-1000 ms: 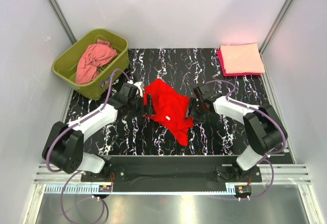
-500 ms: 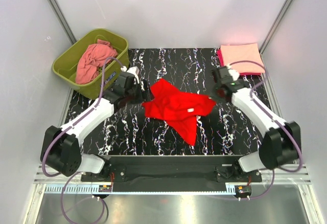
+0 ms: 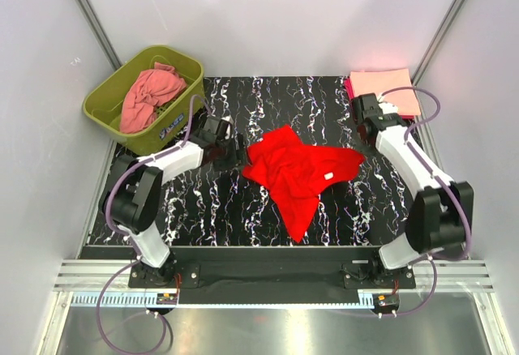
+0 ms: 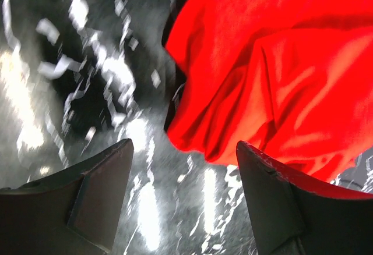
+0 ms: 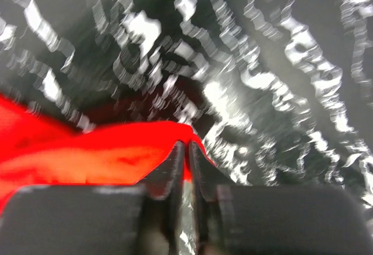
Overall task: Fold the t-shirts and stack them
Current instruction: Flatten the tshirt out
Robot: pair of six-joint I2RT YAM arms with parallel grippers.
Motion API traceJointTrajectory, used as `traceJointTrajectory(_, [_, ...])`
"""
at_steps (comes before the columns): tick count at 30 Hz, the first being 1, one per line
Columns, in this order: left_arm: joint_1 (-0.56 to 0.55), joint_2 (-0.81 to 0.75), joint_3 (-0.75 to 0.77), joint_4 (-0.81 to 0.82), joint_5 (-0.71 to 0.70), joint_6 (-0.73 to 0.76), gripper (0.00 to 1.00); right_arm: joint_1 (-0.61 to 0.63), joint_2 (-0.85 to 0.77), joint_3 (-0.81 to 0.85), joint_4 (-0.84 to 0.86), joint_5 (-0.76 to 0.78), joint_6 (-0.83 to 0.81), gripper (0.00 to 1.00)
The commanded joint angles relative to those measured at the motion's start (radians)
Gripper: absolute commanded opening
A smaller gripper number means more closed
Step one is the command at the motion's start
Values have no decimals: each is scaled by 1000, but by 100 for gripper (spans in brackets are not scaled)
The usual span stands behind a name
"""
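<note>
**Clamped at right, parted at left**

Pinches a red hem in the right gripper (image 5: 186,150), jaws pressed together on the cloth, low over the black marbled surface (image 5: 280,51). Holds the left gripper (image 4: 183,145) with jaws wide apart and nothing between them, just short of a bulging fold of the red t-shirt (image 4: 274,63).

Learns both grips from the wrist views only; from above, cannot tell how either pair of jaws stands, being too small there. Gets the layout from the top view alone: left gripper near the shirt's left edge, right gripper by its right corner.

Counts four shirts, one of each colour, and one tub. Finds the red t-shirt rumpled at mid-surface between the two arms, a white label (image 3: 328,177) showing near its right side. Finds the salmon-pink t-shirt (image 3: 150,96) bunched inside the olive-green tub (image 3: 101,100) at far left. Finds the peach t-shirt (image 3: 381,82) folded flat at the far-right corner atop the magenta t-shirt (image 3: 348,87), visible only as a sliver.

Sees one corner of the red t-shirt reaching toward the right gripper and a narrow tail pointing to the near edge; cannot name a single long axis in so crumpled a shape.
</note>
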Motion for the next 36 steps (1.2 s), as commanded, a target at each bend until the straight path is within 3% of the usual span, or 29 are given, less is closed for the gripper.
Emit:
traceJointTrajectory(1, [3,72,108,85,50,0,76,-34,84,174,-51,137,-55,18])
traceJointTrajectory(3, [3,123,162,62,56,21,76,-26,89,243,-102,76,-50,35])
traceJointTrajectory(9, [3,209,257,65,90,40,72,155,-24,136,69,-191,-46,52])
traceJointTrajectory(13, [3,264,296,9,78,58,46,296,2,5,158,-284,-5,56])
traceJointTrajectory(14, [3,263,286,10,78,60,31,328,6,-25,184,-298,-11,57])
traceJointTrajectory(16, [3,240,276,9,82,64,16,348,23,-100,218,-312,-29,58])
traceJointTrajectory(17, [3,226,273,-5,81,64,0,353,34,-118,218,-309,-30,59])
traceJointTrajectory(21, [3,108,266,-63,18,67,0,353,31,-194,185,-294,-17,56])
traceJointTrajectory(25, [1,-44,228,-60,-17,28,0,391,-130,-275,184,-373,15,54])
traceJointTrajectory(31, [1,-85,190,-54,6,-31,0,558,-231,-350,175,-387,26,54])
traceJointTrajectory(36, [1,-49,188,-45,23,-49,0,727,-206,-448,278,-398,26,53])
